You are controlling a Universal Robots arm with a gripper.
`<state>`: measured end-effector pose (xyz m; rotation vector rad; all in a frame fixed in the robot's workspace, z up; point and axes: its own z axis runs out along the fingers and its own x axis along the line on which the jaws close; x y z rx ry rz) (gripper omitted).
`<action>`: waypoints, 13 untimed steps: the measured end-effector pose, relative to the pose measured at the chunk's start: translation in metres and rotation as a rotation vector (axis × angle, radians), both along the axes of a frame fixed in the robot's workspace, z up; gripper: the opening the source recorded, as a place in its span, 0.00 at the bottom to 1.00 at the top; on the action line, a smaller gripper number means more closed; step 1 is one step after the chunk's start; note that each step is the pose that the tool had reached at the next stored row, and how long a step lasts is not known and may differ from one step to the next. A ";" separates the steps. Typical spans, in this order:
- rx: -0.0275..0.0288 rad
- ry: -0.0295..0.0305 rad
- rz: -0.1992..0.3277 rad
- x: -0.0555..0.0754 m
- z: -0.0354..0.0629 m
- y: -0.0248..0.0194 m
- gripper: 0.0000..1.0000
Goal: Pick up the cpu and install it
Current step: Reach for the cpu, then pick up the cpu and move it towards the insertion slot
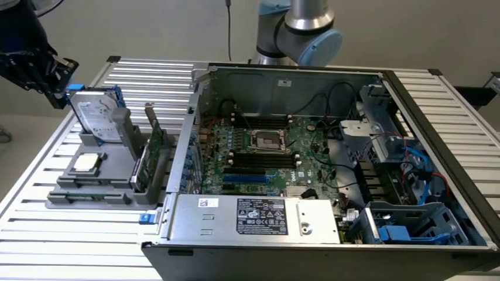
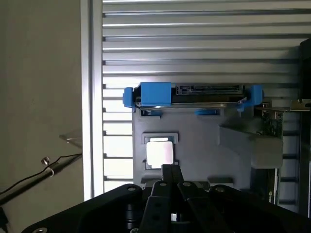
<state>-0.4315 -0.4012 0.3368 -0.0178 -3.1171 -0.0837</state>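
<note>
The cpu [image 1: 88, 163] is a small silver square lying flat in a recess of the grey holder [image 1: 102, 175] on the exterior view's left. My gripper [image 1: 56, 93] hangs high above the holder, roughly over the cpu but well apart from it. In the wrist view the dark fingers [image 2: 169, 171] are pressed together with nothing between them, and the cpu [image 2: 159, 153] lies below, just past their tips. The dark square socket frame [image 1: 266, 139] sits in the middle of the motherboard inside the open computer case [image 1: 312, 231].
A silver hard drive with a blue bracket [image 1: 98, 117] stands upright at the holder's back, also seen edge-on [image 2: 194, 94]. A green card [image 1: 149, 155] stands on edge at the holder's right. The ribbed aluminium table [image 1: 70, 240] carries everything. Cables and drive cages fill the case's right side.
</note>
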 end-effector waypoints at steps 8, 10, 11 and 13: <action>0.0000 0.0001 0.000 0.000 -0.0001 0.0000 0.11; -0.0001 0.0001 0.000 0.000 -0.0001 0.0000 0.11; 0.0000 0.0002 0.000 0.000 -0.0001 0.0000 0.11; -0.0001 0.0008 0.000 0.000 0.0000 0.0000 0.11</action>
